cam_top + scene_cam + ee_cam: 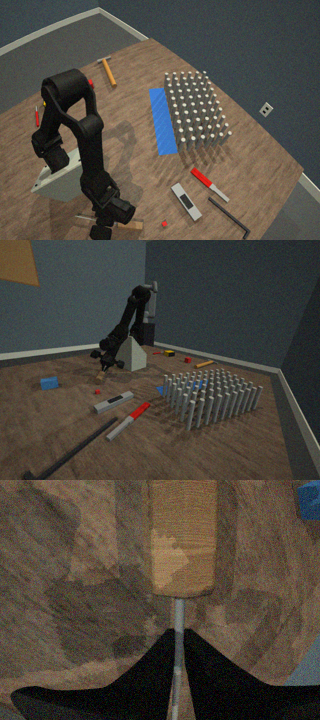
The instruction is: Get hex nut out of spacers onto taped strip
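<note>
Pinching the thin wire shaft of a wooden-handled pick (182,540), the gripper (176,660) has its fingers nearly closed on it, handle ahead of the tips. Nut is hidden among the spacers (196,111), well apart. Best to lift level, keeping the shaft from swivelling in so narrow a pinch.

Blue taped strip (163,121), grey spacers (196,111), brown wood-grain tabletop (258,165), black fingers, tan tool handle (183,520).

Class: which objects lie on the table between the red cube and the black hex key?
In the top view, between the red cube and hex key lies the grey remote-like block; nothing else.
</note>
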`<action>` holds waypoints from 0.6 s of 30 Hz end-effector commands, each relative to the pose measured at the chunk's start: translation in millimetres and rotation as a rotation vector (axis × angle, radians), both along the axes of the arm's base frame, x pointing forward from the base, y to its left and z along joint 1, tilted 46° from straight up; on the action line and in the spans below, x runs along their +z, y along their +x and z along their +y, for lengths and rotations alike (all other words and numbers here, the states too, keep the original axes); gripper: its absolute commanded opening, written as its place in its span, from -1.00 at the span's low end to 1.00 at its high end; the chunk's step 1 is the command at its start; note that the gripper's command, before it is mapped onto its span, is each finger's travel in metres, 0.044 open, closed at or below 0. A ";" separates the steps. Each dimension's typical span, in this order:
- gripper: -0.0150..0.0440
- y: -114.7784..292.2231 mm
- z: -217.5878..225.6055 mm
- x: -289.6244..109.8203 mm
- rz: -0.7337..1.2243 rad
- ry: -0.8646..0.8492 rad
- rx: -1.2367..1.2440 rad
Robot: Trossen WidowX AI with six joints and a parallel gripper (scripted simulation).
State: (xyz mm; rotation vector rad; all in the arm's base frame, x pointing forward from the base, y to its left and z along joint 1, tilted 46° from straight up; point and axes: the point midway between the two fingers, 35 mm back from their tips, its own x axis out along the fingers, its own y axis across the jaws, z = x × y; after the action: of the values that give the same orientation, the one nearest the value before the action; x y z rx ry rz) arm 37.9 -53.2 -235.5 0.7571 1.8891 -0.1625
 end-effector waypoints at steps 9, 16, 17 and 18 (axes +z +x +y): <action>-0.49 0.0 8.7 -9.9 0.007 -0.011 0.006; -0.49 0.0 9.0 -9.8 0.016 -0.037 0.019; -0.49 0.0 9.0 -9.8 0.017 -0.040 0.020; -0.49 0.0 9.0 -9.8 0.018 -0.043 0.022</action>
State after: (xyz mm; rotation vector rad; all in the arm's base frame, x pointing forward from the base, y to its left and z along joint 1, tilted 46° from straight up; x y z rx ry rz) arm 38.6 -50.1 -243.8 0.7016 1.9051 -0.2010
